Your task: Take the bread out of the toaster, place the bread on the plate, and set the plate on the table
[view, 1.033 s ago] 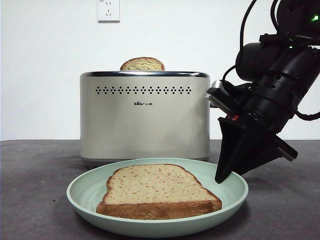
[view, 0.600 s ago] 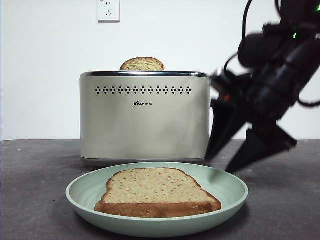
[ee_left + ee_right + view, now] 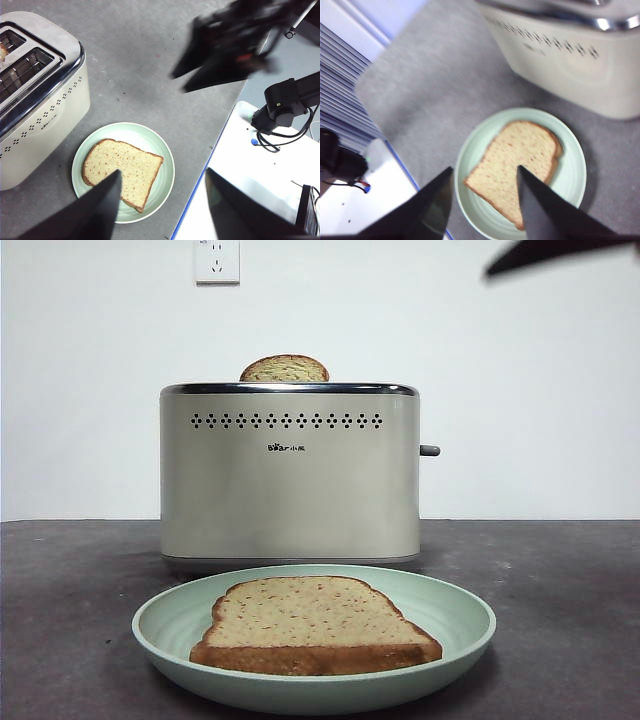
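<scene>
The bread [image 3: 315,625], a tan slice with a dark brown crust, lies flat on the mint green plate [image 3: 470,625]. The plate rests on the dark table [image 3: 560,570] in front of the cream toaster [image 3: 290,480]. My right gripper [image 3: 485,169] is open and empty, high above the plate [image 3: 570,165] and bread [image 3: 525,147]. It shows in the front view only as a black tip [image 3: 560,252] at the top right. My left gripper [image 3: 162,172] is open and empty, high above the plate [image 3: 145,137] and bread [image 3: 125,157].
A second, paler slice [image 3: 285,368] sticks up from the toaster's back slot. The toaster's grey lever [image 3: 430,450] juts out on its right side. The table's front edge with a blue strip [image 3: 200,195] runs close by the plate. The right arm [image 3: 225,47] appears blurred in the left wrist view.
The right gripper was at the plate's right rim, opened its jaws, then rose up and away to the top right. Plate and bread have settled slightly lower.
</scene>
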### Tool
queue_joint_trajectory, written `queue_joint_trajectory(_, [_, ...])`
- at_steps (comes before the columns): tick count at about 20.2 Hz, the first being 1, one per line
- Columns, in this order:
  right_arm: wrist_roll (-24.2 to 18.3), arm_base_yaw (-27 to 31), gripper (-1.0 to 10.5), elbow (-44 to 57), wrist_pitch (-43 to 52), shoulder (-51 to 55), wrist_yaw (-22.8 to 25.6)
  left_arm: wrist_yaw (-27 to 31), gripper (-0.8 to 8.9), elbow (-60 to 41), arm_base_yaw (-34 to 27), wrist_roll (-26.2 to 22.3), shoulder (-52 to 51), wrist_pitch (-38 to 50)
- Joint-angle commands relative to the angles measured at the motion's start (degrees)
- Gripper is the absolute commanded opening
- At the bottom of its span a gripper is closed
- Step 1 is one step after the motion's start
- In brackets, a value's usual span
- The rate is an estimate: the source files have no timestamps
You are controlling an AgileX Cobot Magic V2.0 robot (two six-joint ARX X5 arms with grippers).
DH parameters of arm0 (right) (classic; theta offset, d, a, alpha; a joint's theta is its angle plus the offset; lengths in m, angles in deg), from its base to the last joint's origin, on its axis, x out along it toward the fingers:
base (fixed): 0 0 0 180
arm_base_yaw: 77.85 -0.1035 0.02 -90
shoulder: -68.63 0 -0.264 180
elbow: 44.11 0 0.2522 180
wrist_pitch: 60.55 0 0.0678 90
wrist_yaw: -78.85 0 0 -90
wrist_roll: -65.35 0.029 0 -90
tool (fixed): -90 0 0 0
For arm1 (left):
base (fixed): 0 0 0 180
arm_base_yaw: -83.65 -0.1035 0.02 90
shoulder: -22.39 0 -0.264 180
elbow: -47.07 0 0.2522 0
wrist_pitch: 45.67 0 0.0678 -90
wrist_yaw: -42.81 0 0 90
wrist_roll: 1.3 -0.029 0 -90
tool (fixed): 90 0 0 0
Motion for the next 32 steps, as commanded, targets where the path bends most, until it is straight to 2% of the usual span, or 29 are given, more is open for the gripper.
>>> queue_joint_trajectory(1, [0.13, -1.07, 1.1, -0.96, -0.81, 4.52, 0.79, -0.09, 1.81, 1.55, 0.37, 0.15, 0.52, 0.39])
queue_joint_trajectory(3, [-0.24, -1.57, 0.0, -0.96, -1.22, 7.89, 1.14, -0.09, 0.87, 1.55, 0.37, 0.15, 0.52, 0.39])
queue_joint_trajectory(5, [-0.72, -1.55, 0.0, -0.96, -1.53, 9.68, 2.8, -0.09, 0.01, 1.55, 0.37, 0.15, 0.52, 0.39])
queue_joint_trajectory(8, [-0.72, -1.55, 0.0, -0.96, -2.82, 10.19, 5.51, -0.09, 0.07, 1.55, 0.37, 0.15, 0.52, 0.39])
queue_joint_trajectory(26, [-0.7, -1.49, 0.0, -0.96, -1.44, 10.23, 5.49, -0.09, 0.08, 1.55, -0.2, 0.17, 0.33, 0.94])
queue_joint_trajectory(27, [-0.7, -1.49, 0.0, -0.96, -1.44, 10.25, 5.46, -0.07, 0.07, 1.55, -1.22, 0.02, -0.24, 2.12])
queue_joint_trajectory(29, [-0.7, -1.49, 0.0, -0.96, -1.44, 10.27, 5.46, 0.02, 0.07, 1.16, -5.05, -4.92, -2.21, 6.69])
queue_joint_trajectory(32, [-0.7, -1.49, 0.0, -0.96, -1.42, 10.25, 5.46, -1.75, 0.07, -4.44, -14.38, -3.78, -8.72, 22.71])
